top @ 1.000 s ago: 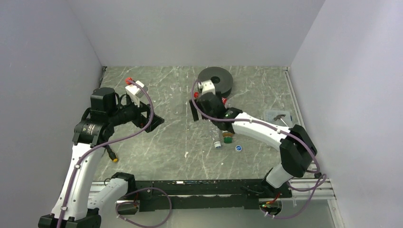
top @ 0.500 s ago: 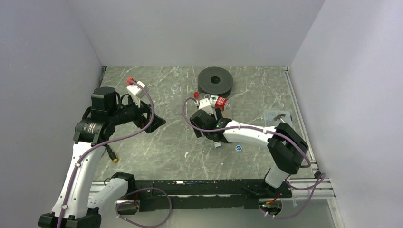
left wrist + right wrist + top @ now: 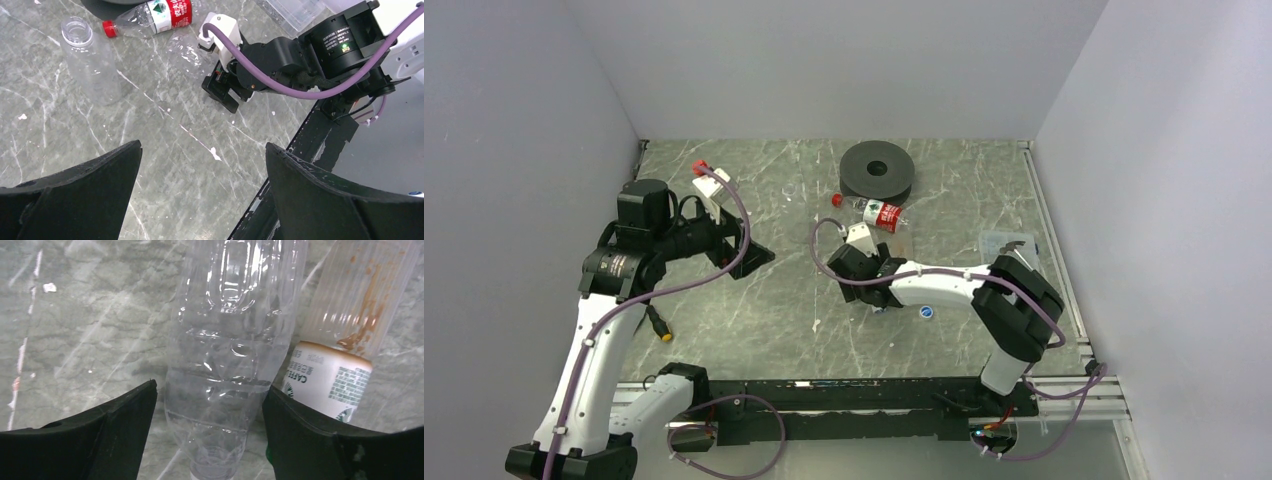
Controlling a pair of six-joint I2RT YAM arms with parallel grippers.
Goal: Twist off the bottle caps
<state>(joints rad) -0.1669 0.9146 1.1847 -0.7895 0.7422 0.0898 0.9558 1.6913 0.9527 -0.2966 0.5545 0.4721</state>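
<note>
My right gripper [image 3: 209,387] is open and low over the table, its fingers either side of a plain clear bottle [image 3: 230,340] that lies there. A clear bottle with brown streaks inside and a white-green label [image 3: 330,380] lies just right of the right finger. In the top view this gripper [image 3: 874,292] and its arm partly hide both. A clear bottle with a red label and red cap [image 3: 874,211] lies near the black disc; it also shows in the left wrist view [image 3: 160,12]. A second plain clear bottle [image 3: 90,60] has an open mouth. My left gripper [image 3: 202,145] is open and empty, held above the table at the left [image 3: 749,255].
A black disc [image 3: 877,170] sits at the back centre. A blue cap [image 3: 927,312] lies loose near the right arm. A clear plastic box [image 3: 1007,243] stands at the right. Grey walls close in the left, back and right sides.
My right gripper has drawn back from the disc toward the near side and come down over the clear bottle, uncovering the red-label bottle. The left arm has barely moved.
</note>
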